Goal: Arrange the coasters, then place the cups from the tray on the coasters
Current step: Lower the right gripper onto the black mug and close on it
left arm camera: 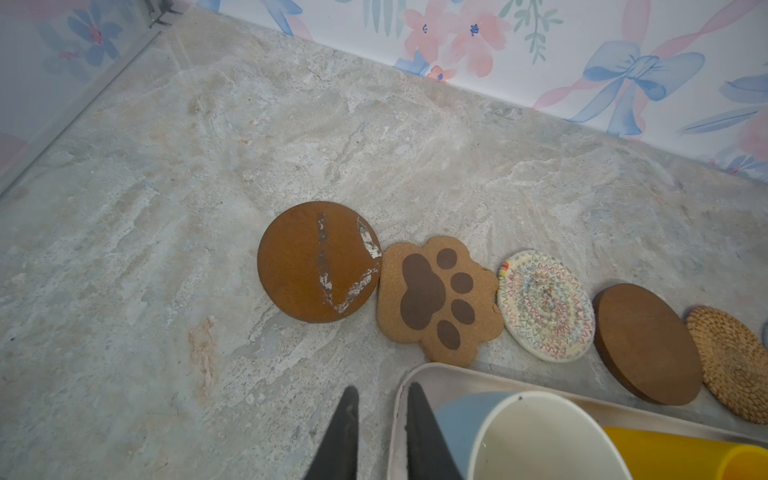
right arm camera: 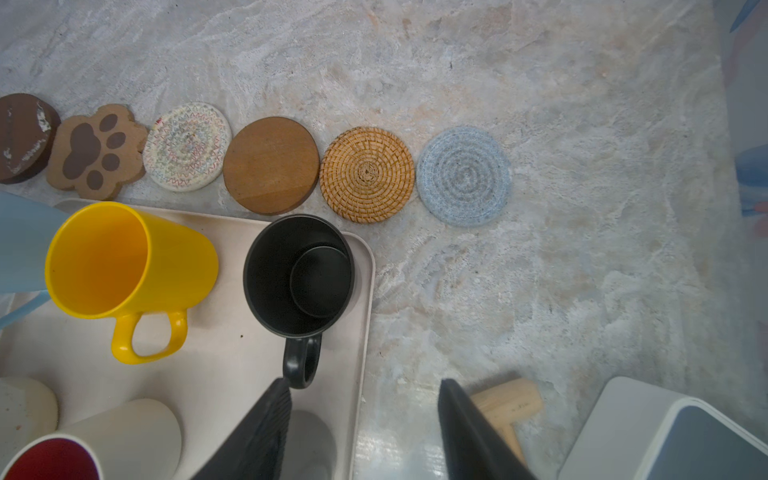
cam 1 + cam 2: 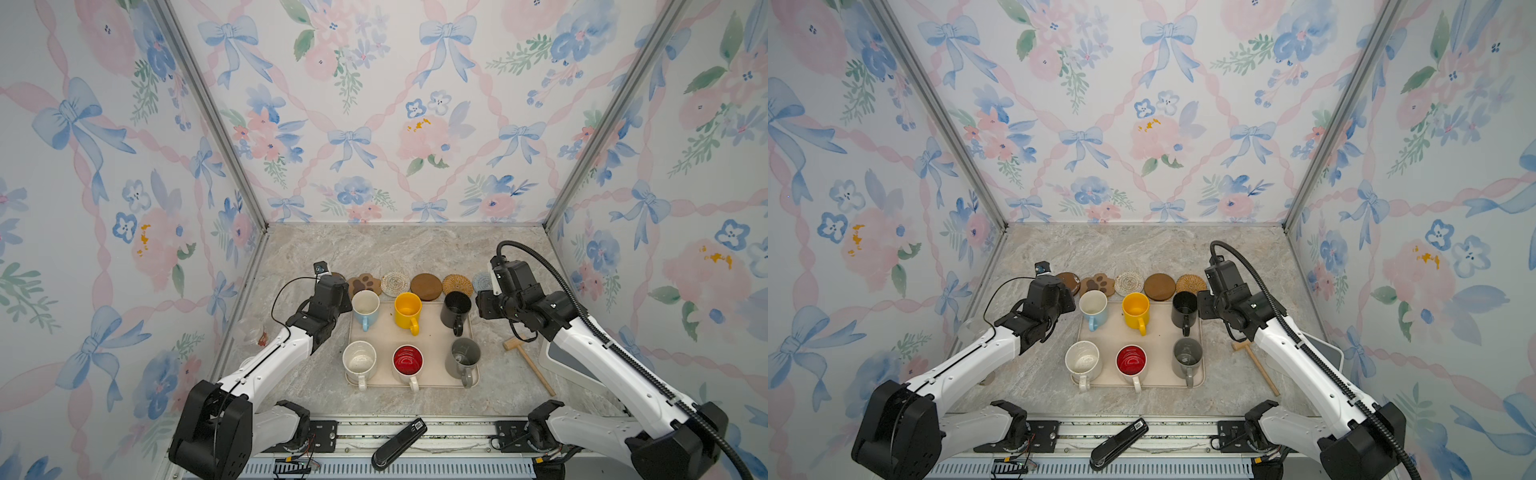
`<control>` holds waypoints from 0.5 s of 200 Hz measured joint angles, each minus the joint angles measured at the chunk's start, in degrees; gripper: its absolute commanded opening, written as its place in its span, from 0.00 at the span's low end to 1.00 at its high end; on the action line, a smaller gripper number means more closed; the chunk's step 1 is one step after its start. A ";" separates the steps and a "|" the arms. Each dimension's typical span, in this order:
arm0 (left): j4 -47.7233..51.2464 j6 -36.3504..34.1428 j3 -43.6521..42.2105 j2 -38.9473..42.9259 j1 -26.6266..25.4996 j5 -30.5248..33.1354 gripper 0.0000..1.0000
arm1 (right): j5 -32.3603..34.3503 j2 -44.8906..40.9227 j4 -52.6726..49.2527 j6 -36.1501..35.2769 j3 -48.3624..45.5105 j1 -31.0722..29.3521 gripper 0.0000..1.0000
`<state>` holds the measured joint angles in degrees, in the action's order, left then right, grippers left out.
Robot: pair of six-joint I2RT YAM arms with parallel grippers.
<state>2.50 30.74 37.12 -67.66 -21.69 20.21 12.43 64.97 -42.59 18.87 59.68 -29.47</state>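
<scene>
L gripper (image 1: 379, 432) barely parted, empty, over tray (image 1: 432, 368) corner rim. R gripper (image 2: 365, 419) spread, empty, by black mug (image 2: 299, 274) handle. Bench (image 2: 582, 124) beyond coasters (image 2: 270, 164) open.

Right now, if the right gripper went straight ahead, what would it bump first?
Probably the black mug: its handle sits just ahead of one finger of the right gripper. Depth is unclear.
</scene>
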 measured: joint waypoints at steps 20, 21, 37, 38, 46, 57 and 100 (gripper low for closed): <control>-0.96 -0.09 -2.08 0.13 0.00 1.77 0.20 | 0.74 0.02 0.00 1.16 -2.23 -1.88 0.61; -0.96 -0.09 -2.12 0.13 0.00 1.86 0.20 | 0.79 0.07 -0.02 1.18 -2.29 -1.95 0.61; -1.57 -0.11 -2.60 0.55 0.00 3.21 0.21 | 1.20 1.31 -0.02 1.81 -2.84 -3.37 0.61; -1.57 -0.11 -2.62 0.59 0.00 3.26 0.22 | 1.20 1.49 0.00 1.88 -2.84 -3.45 0.61; -2.16 -0.26 -2.93 1.31 0.00 3.89 0.22 | 1.31 2.60 0.24 2.14 -2.84 -4.13 0.61; -3.34 -0.35 -3.65 2.58 0.00 4.55 0.23 | 1.31 4.15 0.26 2.34 -2.84 -4.76 0.61; -7.17 -1.20 -6.88 6.56 0.00 5.79 0.27 | -1.09 7.85 1.57 3.39 -2.91 -5.09 0.61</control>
<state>-4.67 29.54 30.24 -61.10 -21.69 26.00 11.33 72.82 -41.01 22.26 56.77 -34.57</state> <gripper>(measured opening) 0.263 0.615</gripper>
